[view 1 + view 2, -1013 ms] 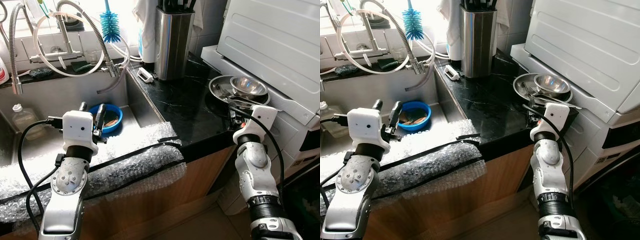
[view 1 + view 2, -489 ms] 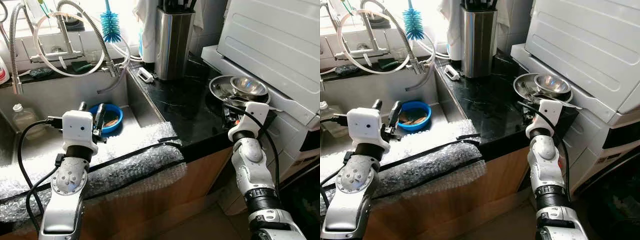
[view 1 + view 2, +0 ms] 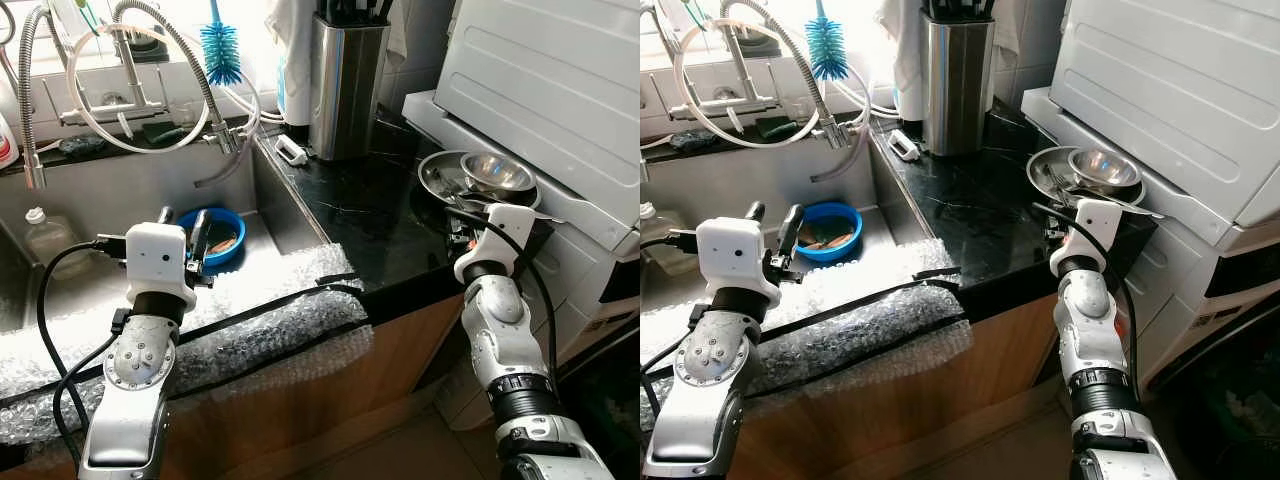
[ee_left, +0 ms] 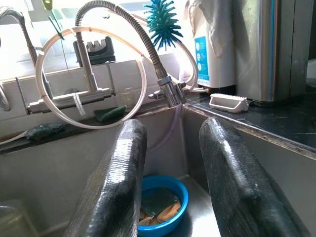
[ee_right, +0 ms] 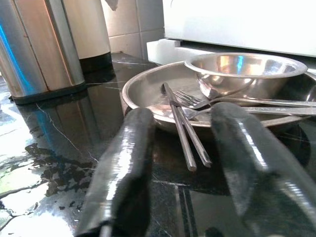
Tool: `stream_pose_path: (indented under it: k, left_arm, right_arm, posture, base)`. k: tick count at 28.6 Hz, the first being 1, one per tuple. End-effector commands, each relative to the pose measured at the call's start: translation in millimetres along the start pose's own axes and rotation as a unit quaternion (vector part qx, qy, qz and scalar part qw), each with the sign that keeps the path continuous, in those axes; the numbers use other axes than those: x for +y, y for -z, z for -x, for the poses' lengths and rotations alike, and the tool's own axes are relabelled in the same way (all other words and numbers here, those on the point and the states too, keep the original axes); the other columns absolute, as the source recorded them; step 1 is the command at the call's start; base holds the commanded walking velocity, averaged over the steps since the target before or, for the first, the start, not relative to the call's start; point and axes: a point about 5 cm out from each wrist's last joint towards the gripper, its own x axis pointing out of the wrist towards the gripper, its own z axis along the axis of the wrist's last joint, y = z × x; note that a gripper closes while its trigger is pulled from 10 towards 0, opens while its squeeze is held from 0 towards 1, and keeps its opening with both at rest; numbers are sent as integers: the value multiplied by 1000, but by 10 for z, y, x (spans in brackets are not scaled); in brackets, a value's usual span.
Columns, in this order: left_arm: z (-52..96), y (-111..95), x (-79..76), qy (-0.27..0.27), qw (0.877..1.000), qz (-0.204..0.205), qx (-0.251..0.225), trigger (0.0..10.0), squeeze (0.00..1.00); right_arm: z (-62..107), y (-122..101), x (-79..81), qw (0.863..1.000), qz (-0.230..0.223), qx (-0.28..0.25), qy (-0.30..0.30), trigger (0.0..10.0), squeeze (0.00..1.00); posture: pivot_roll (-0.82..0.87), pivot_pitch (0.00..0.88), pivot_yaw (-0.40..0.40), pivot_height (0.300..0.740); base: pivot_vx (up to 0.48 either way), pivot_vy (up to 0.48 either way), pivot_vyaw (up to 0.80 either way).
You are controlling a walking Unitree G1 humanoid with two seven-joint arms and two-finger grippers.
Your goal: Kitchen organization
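A steel plate sits on the black counter at the right, holding a steel bowl, chopsticks and forks. My right gripper stands open just in front of the plate's near rim, fingers level with the counter and the chopsticks' ends between them. A blue bowl with scraps lies in the sink. My left gripper is open above the sink's front edge, pointing toward that bowl and apart from it.
Bubble wrap covers the sink's front edge. A steel knife block stands at the counter's back, a white appliance behind the plate. A faucet hose, blue brush and plastic bottle surround the sink.
My right arm has shifted a little to the left, closer to the plate's near rim. The left arm has not moved.
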Motion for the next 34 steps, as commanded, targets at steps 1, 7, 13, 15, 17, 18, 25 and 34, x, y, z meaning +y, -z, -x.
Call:
stream_pose_path:
  k: [1, 7, 13, 15, 17, 18, 25, 34]
  left_arm:
    - [-31, -39, -13, -1, 1000, -5, -13, 10000, 0]
    - [-36, -39, -13, -1, 1000, -4, -14, 10000, 0]
    - [-36, -42, -13, -1, 1000, -4, -15, 10000, 0]
    - [-36, -42, -15, 0, 1000, -4, -14, 10000, 0]
    - [-36, -43, -15, 0, 1000, -4, -15, 10000, 0]
    - [-36, -43, -15, 0, 1000, -4, -15, 10000, 0]
    - [-39, -48, -13, -2, 1000, -5, -17, 10000, 0]
    - [-49, -62, -3, -7, 1000, -5, -22, 10000, 0]
  right_arm:
    - [-28, -34, 20, 1000, 1, -4, -5, 0, 0]
    - [-37, -37, 30, 1000, 2, -3, -7, 0, 0]
    - [-40, -40, 33, 1000, 2, -3, -6, 0, 0]
    - [-40, -54, 29, 1000, 0, -9, -5, 0, 0]
    - [-42, -73, 30, 1000, -5, -14, -4, 0, 0]
    - [-42, -73, 30, 1000, -5, -14, -4, 0, 0]
    - [-64, -147, 80, 999, -13, -31, -16, 0, 0]
    - [-70, -337, 181, 995, -34, -84, -48, 0, 0]
  posture:
    - [0, 0, -62, 740]
    - [1, 0, -63, 740]
    - [-1, 0, -61, 740]
    - [-1, 0, -62, 740]
    - [-3, 0, -62, 740]
    - [-3, 0, -62, 740]
    - [1, 0, -63, 740]
    - [1, 0, -65, 740]
  base:
    - [0, 0, 0]
    - [0, 0, 0]
    - [0, 0, 0]
    - [0, 0, 0]
    - [0, 0, 0]
    - [0, 0, 0]
    - [0, 0, 0]
    - [0, 0, 0]
